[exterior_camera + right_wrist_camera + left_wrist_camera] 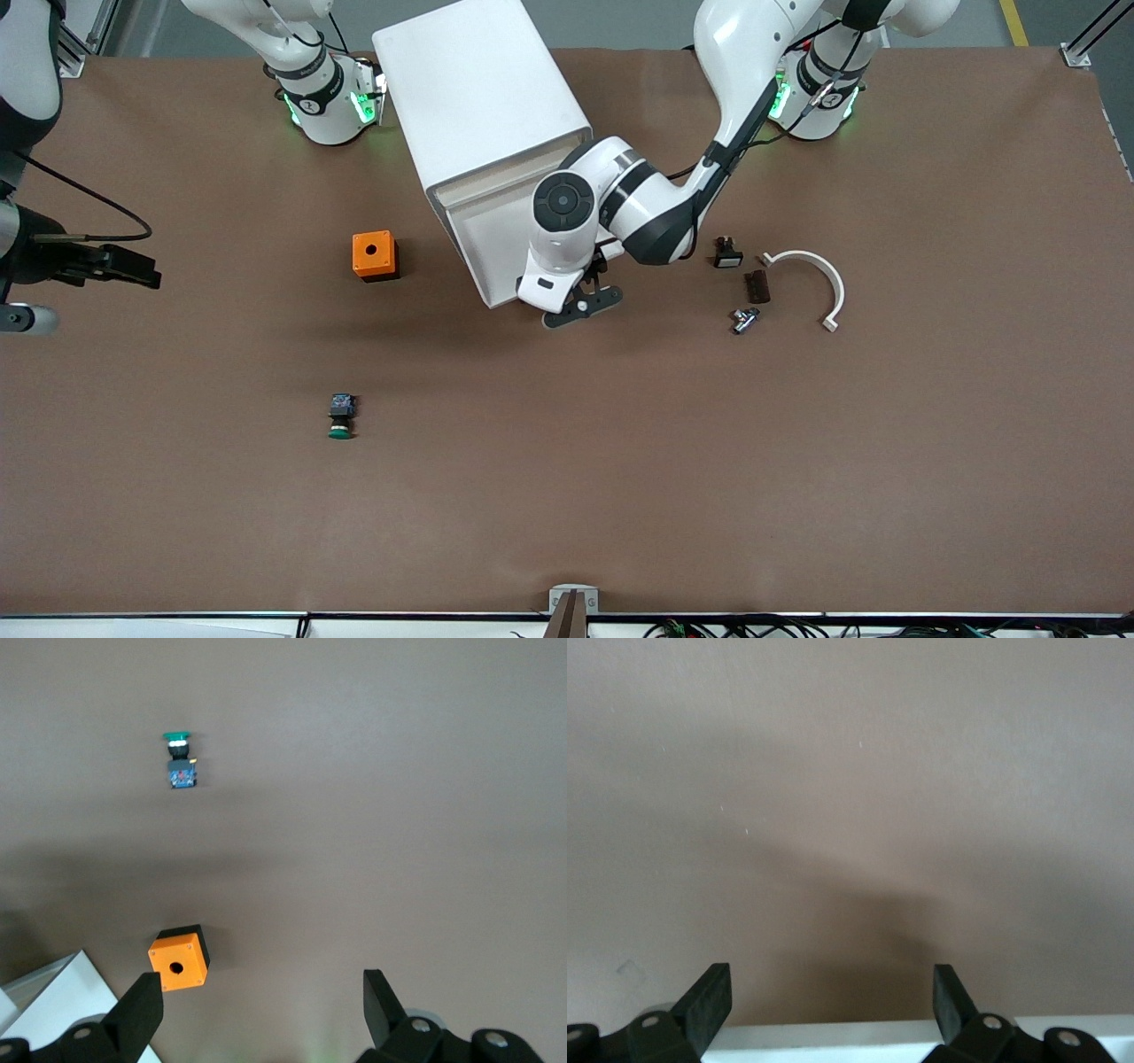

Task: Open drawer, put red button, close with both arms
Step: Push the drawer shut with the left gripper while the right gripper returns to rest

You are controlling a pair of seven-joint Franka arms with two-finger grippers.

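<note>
The white boxy cabinet's drawer (483,244) is seen pulled open. The left gripper (580,306), jaws apart, is held at its front edge. The right gripper (115,266), jaws apart, waits over the brown tabletop (620,461). No red button can be made out.

left end effector (580,306) at open drawer (496,239) front | right arm (62,257) waits
</note>
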